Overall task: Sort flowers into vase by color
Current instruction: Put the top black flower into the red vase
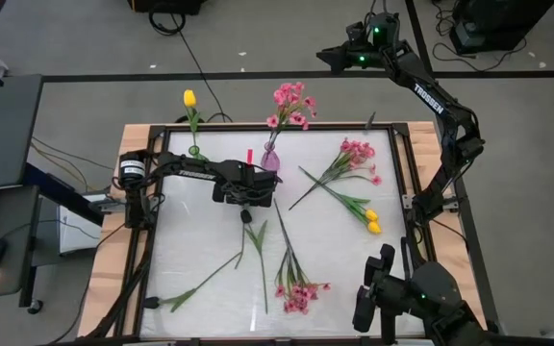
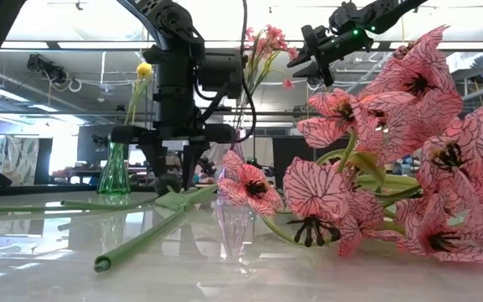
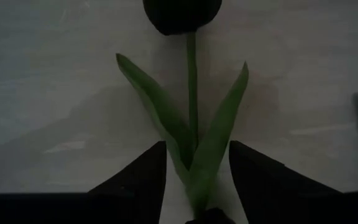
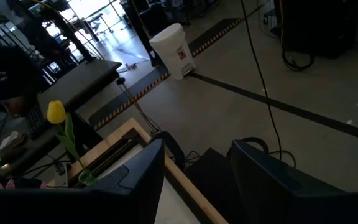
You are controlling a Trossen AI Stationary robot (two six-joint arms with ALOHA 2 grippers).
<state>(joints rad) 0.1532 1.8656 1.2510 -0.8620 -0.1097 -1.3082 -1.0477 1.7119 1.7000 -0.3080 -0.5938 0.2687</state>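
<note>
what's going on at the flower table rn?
The left gripper hangs low over a dark tulip lying mid-table, fingers open either side of its stem and leaves. One yellow tulip stands in the green vase, a pink spray in the purple vase. More pink sprays and yellow tulips lie on the white mat. The right gripper waits, raised beyond the table's far edge, open.

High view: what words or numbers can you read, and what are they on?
"TROSSEN": white letters on both dark arms, high view.
Red mark on the white bin, right wrist view: too small to read.
Nothing else readable.
</note>
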